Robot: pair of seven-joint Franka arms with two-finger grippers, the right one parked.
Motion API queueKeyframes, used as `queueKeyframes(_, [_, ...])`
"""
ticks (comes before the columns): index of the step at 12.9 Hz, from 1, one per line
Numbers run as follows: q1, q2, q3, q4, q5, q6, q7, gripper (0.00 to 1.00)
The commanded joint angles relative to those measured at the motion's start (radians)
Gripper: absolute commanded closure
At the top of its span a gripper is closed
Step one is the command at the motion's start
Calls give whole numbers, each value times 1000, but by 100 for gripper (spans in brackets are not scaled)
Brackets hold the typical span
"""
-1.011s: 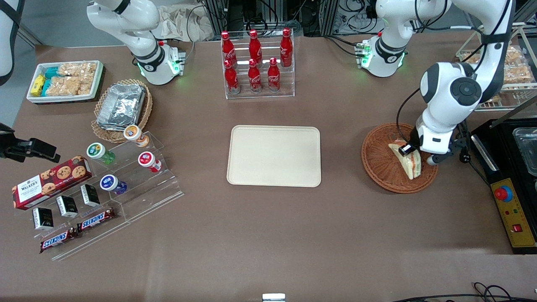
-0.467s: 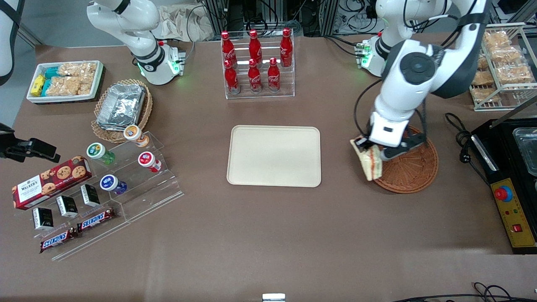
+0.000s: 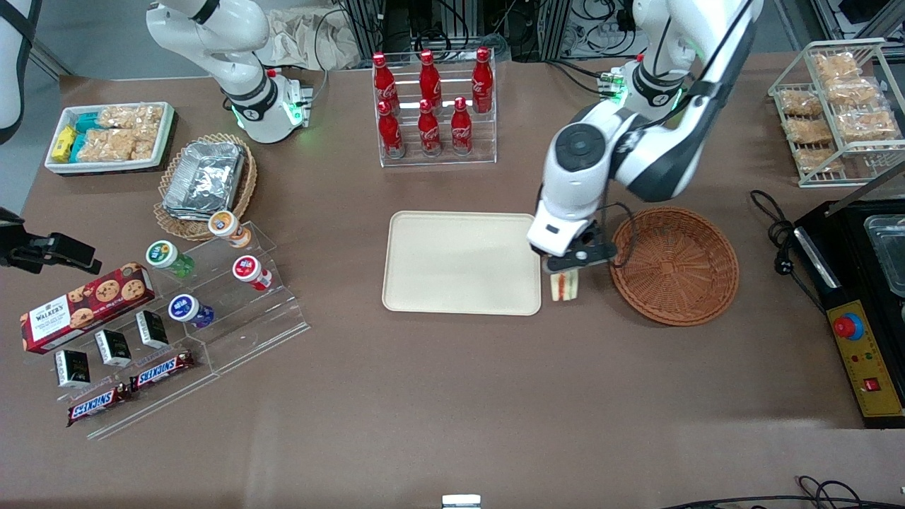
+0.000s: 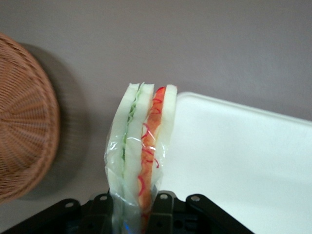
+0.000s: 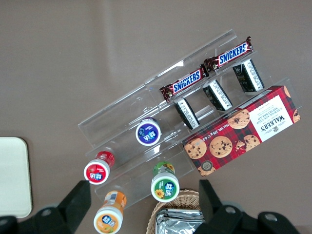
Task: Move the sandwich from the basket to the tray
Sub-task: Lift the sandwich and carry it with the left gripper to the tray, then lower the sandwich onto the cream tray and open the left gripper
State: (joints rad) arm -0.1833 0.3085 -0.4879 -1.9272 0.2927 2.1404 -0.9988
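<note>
on the brown bench (image 3: 452,396), the gripper (image 3: 565,272) hangs between the wicker basket (image 3: 674,265) and the cream tray (image 3: 462,262), its jaws clamped on the wrapped sandwich (image 4: 140,146), held off the bench just beside the tray's edge.

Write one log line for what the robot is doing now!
phase: carry | gripper: shut on sandwich | position: between basket and tray edge | tray: bare

Robotics lab staged as snack shop. Brown table (image 3: 452,396) carries retail-style displays: clear acrylic rack of red cola bottles (image 3: 433,99), stepped acrylic stand (image 3: 233,311) with capped drinks, Snickers bars (image 3: 162,369), Walkers cookie box (image 3: 85,304), wire rack of bagged snacks (image 3: 841,106). Lab signs: arm bases bolted to table, cable bundles and aluminium framing at table edge, control box with red emergency stop (image 3: 847,326).
</note>
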Motion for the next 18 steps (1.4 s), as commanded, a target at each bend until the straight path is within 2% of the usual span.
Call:
queueKeyframes(1, [-71,121,3,85,81,-14,-78,100])
queueKeyframes(4, [-113,196,3,85,135,35,-147,100])
queueKeyframes(9, [-133,279,3,80,229,59,-153,100])
queueKeyframes(10, [-133,288,5,82,229,64,-152,83])
queueKeyframes(11, [-133,288,5,83,229,64,-149,21])
queueKeyframes(12, [-134,288,5,83,229,64,-150,0])
queueKeyframes(15, [-131,270,3,91,220,53,-152,0])
queueKeyframes(18, [-133,230,0,181,191,-86,-149,0])
